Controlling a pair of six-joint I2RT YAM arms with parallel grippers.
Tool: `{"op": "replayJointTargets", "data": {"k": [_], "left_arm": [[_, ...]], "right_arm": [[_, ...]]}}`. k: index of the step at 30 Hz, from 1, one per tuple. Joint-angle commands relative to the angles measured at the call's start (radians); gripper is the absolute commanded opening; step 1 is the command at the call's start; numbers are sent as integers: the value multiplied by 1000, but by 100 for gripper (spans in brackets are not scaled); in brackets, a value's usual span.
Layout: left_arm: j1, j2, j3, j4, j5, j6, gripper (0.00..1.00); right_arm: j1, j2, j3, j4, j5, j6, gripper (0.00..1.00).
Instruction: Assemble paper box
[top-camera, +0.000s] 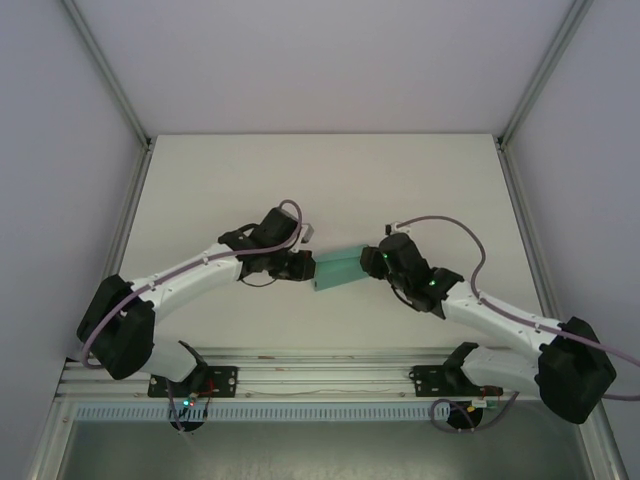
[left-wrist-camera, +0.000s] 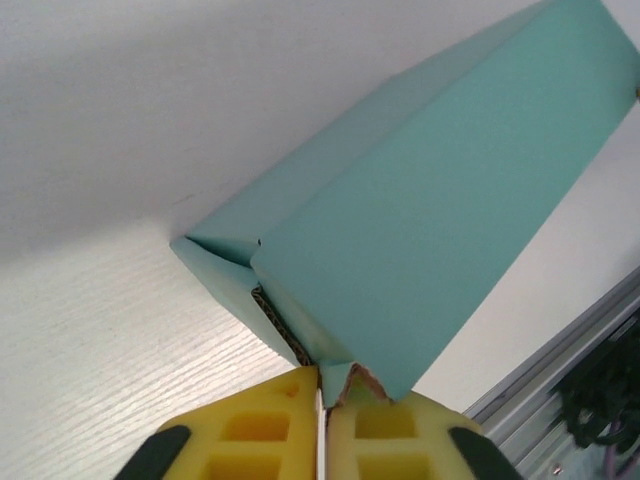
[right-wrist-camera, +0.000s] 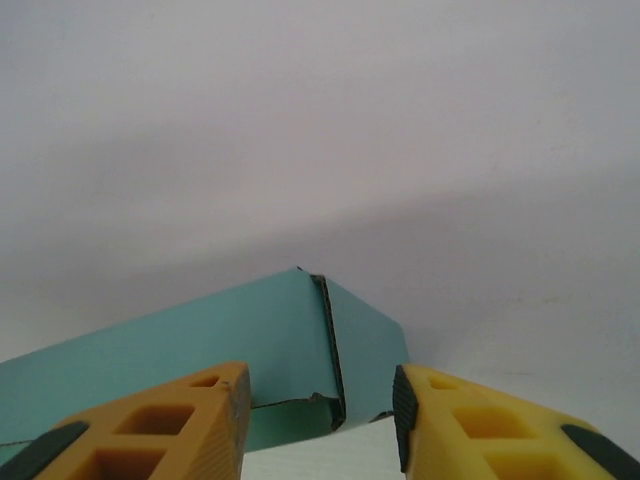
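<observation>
Teal paper box (top-camera: 338, 268) looks formed, end flaps unfinished; left gripper (left-wrist-camera: 322, 378) pinches one corner, right gripper (right-wrist-camera: 320, 385) is part open.

The paper box (left-wrist-camera: 420, 220) is plain teal-green, with a brownish raw edge showing just above the yellow left fingers (left-wrist-camera: 255, 435). The right fingers (right-wrist-camera: 470, 425) are yellow too, and the bench (left-wrist-camera: 90, 340) is white, faintly wood-grained.

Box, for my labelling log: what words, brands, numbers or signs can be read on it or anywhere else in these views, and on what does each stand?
No readable text anywhere.
box: plain teal faces, no print.
pincer pads: plain yellow, no marks.
table: bare white, nothing written.
arm bases: any marking is too small to read.
</observation>
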Motion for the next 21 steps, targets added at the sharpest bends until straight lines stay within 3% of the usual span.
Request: {"op": "replayJointTargets", "data": {"k": [1, 5, 10, 12, 16, 21], "left_arm": [[-4, 7, 31, -107, 3, 63, 20], [-4, -26, 57, -129, 36, 82, 48], [-3, -100, 67, -128, -3, 51, 78], [7, -106, 71, -103, -41, 15, 84], [39, -69, 54, -11, -45, -40, 82], [60, 5, 17, 64, 13, -52, 64]], "right_arm": [[-7, 15, -48, -83, 14, 45, 40], [-7, 34, -42, -97, 17, 66, 37], [-7, 34, -35, -125, 19, 71, 37], [-7, 31, -39, -122, 14, 75, 36], [-7, 31, -40, -117, 18, 82, 36], [-9, 37, -39, -118, 37, 89, 36]]}}
